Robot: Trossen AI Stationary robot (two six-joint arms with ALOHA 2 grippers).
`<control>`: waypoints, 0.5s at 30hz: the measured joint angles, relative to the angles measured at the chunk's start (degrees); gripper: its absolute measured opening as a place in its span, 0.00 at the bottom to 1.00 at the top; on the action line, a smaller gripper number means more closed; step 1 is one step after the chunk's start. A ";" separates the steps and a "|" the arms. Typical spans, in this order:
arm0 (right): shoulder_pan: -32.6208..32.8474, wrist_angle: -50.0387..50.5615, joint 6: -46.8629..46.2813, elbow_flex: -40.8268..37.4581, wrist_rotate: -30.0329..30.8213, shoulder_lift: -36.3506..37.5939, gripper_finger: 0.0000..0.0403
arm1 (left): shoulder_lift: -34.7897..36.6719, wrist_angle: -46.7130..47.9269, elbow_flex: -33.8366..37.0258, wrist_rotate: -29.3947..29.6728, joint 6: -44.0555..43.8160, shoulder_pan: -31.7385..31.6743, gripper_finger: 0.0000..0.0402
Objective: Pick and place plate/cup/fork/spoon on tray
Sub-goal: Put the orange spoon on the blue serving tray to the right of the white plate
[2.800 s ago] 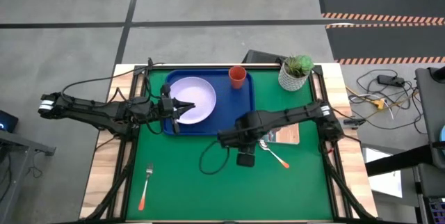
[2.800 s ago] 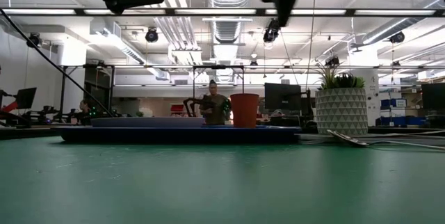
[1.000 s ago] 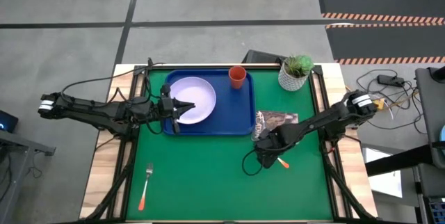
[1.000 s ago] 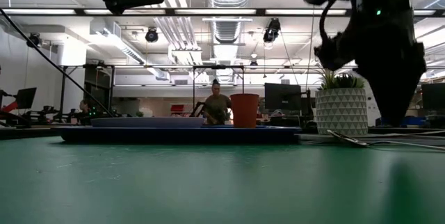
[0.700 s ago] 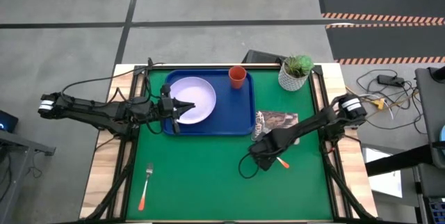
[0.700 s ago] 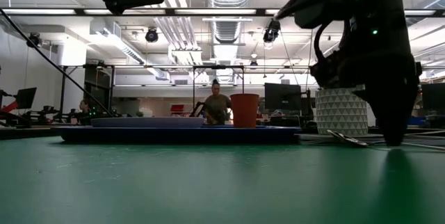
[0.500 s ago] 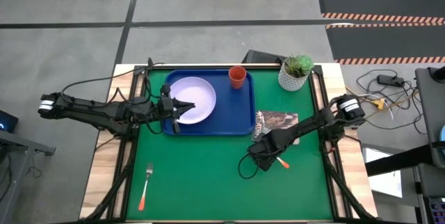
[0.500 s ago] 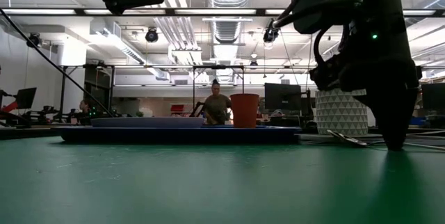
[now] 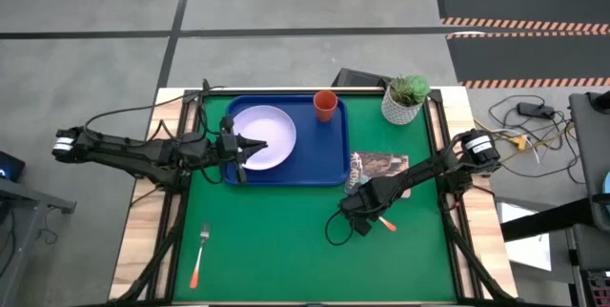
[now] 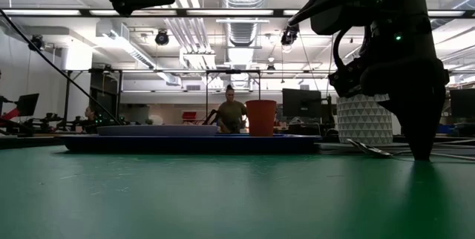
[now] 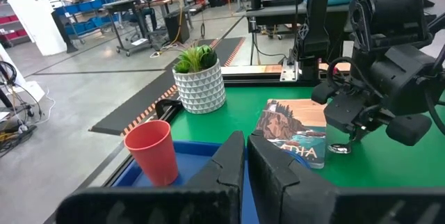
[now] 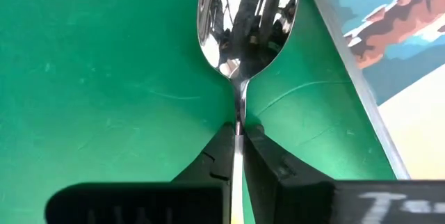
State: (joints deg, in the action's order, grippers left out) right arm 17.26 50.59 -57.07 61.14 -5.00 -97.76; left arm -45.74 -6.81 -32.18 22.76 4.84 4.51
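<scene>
spoon (image 12: 245, 26) | neck pinched between right gripper (image 12: 237, 135) jaws | on green mat (image 12: 104, 78) beside booklet (image 12: 379, 15)

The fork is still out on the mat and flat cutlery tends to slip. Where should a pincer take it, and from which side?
Probably mid-handle, from straight above, jaws across the orange handle. The fork lies flat and alone on the green mat, tines toward the tray, so only its narrow sides offer purchase. The right pincer is shut on the spoon that way, at its thin neck.
</scene>
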 joint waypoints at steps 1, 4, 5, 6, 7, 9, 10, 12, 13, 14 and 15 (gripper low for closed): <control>0.00 -0.03 0.62 0.05 -0.26 0.13 0.03 | 0.00 0.00 0.02 0.00 -0.02 0.00 0.00; 0.02 -0.66 2.20 0.14 -0.76 1.59 0.02 | 0.01 0.06 0.23 0.00 -0.02 0.00 0.00; 0.02 -0.66 2.75 0.18 -0.42 2.33 0.02 | 0.02 0.14 0.34 0.00 -0.02 0.00 0.00; 0.04 -0.78 3.29 0.20 0.21 3.23 0.02 | 0.00 0.16 0.40 0.00 -0.04 0.00 0.00; 0.04 -1.09 4.13 0.20 1.21 4.06 0.02 | 0.02 0.17 0.42 0.00 -0.07 0.00 0.00; 0.04 -3.23 5.63 0.18 4.48 5.89 0.02 | 0.00 0.09 0.42 0.00 -0.12 0.02 0.00; 0.04 -4.80 6.80 0.15 6.52 6.84 0.02 | 0.00 0.10 0.42 0.00 -0.33 0.02 0.00; 0.02 -8.59 9.92 -0.02 10.52 8.75 0.02 | 0.00 0.10 0.42 0.01 -2.43 0.02 0.00; 0.02 -10.76 11.97 -0.21 12.77 9.48 0.02 | 0.01 0.10 0.43 0.00 -3.79 0.02 0.00; 0.00 -13.09 13.85 -0.46 15.17 10.18 0.02 | 0.00 -0.11 0.57 0.00 -5.18 0.02 0.00; 0.00 -15.60 15.96 -0.85 17.90 10.68 0.02 | 0.00 -0.17 0.77 0.00 -6.60 0.02 0.00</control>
State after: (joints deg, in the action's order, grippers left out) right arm 17.26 34.99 -41.11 60.30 12.90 -87.08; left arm -45.74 -6.98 -31.42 22.76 -1.76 4.54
